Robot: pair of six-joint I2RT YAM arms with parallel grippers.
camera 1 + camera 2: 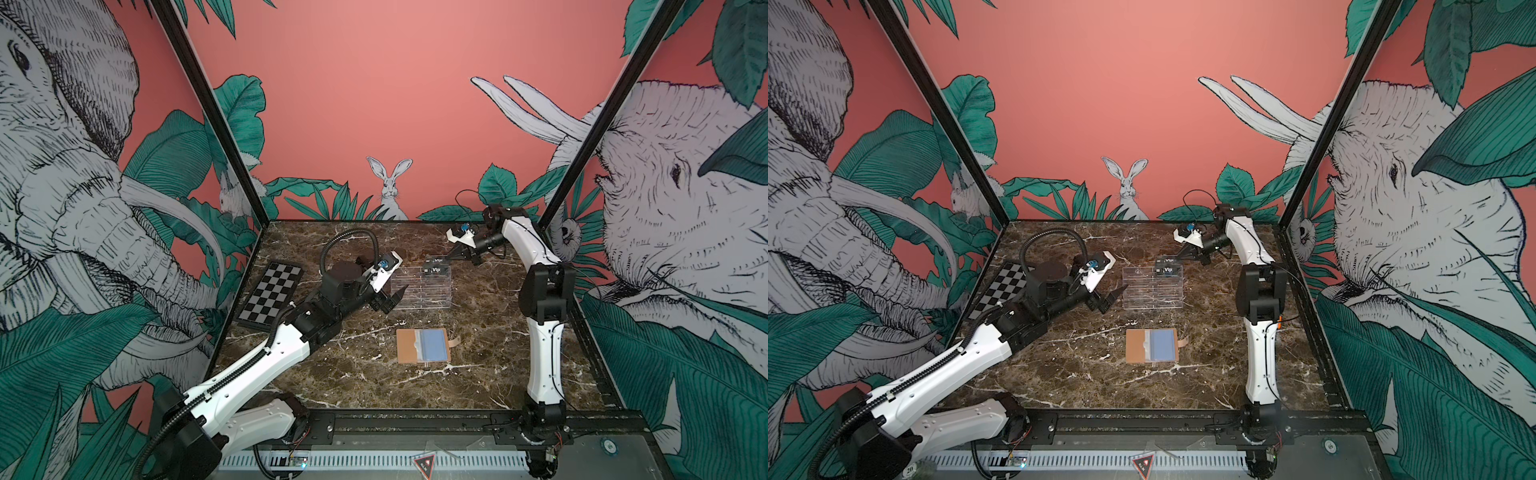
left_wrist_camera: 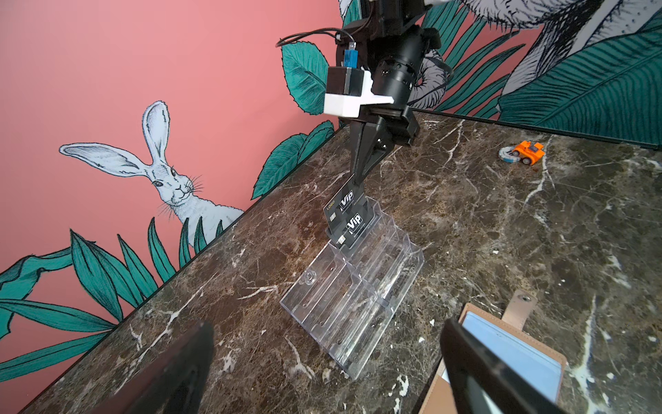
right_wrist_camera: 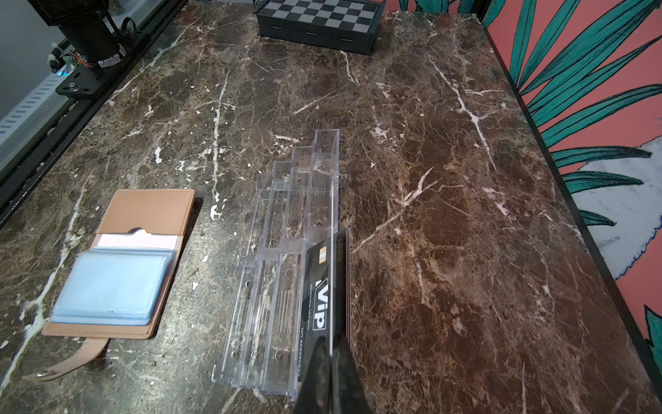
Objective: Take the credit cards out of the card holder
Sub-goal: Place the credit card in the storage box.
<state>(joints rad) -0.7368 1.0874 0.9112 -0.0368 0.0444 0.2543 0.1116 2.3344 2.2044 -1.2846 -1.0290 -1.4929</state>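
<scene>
Right hand [image 2: 358, 179] pinches a credit card [image 2: 342, 205] at the clear stand [image 2: 344, 304]; the left wrist view shows an orange toy [image 2: 529, 152], the top right view just a bit of it.

Surface [image 3: 447, 143]: polished brown stone look, white veins, light sheen.
Card holder [image 3: 150, 211]: tan leather-look cover, matt, smooth.
Sleeves [image 3: 111, 283] inside it: clear soft plastic, bluish, slightly glossy.
Credit cards [image 3: 318, 286]: smooth black plastic, glossy, white print.
Tiered stand [image 3: 283, 222]: clear hard plastic, shiny.
Chequered board [image 3: 318, 14]: matt black-and-grey squares.
Right tool [image 2: 358, 179]: matt black plastic.
</scene>
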